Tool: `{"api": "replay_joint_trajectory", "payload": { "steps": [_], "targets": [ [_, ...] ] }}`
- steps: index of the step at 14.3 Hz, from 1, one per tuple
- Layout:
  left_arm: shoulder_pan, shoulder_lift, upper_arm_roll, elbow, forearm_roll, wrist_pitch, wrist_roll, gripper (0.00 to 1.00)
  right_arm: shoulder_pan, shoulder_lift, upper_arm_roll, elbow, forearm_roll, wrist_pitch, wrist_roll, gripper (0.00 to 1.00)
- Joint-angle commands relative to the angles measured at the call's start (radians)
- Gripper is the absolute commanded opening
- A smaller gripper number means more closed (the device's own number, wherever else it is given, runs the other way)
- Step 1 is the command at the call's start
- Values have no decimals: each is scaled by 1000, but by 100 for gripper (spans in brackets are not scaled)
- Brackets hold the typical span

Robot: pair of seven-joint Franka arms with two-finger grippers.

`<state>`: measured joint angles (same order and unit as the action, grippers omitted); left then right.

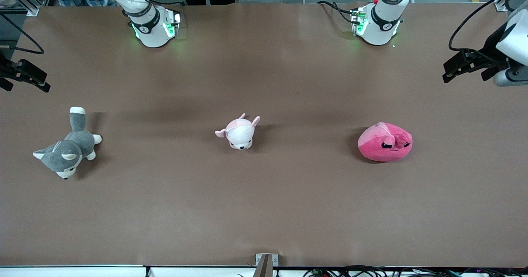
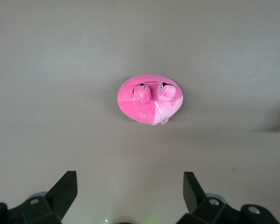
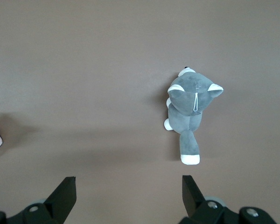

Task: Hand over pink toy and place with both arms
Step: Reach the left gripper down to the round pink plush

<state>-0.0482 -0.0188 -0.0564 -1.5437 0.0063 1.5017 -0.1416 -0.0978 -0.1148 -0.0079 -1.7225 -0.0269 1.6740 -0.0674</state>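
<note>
From my station, the right gripper (image 1: 24, 77) hangs over the right arm's end of the table (image 1: 264, 211), fingers spread wide with nothing between them. Close to it lies a grey-and-white husky plush (image 1: 68, 147). At the table's middle I see a small pale pink-and-white plush (image 1: 240, 132). Toward the left arm's end sits the pink toy (image 1: 385, 142), resting on the brown surface, its face turned to the front camera. The left gripper (image 1: 464, 66) hovers over that end's edge, well apart from the toy, jaws wide and empty.
</note>
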Motion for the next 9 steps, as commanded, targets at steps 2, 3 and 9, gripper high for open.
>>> {"api": "replay_joint_trajectory", "payload": {
  "steps": [2,3,9],
  "targets": [
    [45,118,7,44,-43,70,5,100,9,-17,-4,-12,-22,0,-6,100],
    [59,144,7,34,-46,101,-9,100,9,-17,-4,-12,-22,0,-5,100],
    [60,189,6,-150,-48,307,-39,100,7,-16,-4,-12,-13,-5,-3,100]
  ]
}}
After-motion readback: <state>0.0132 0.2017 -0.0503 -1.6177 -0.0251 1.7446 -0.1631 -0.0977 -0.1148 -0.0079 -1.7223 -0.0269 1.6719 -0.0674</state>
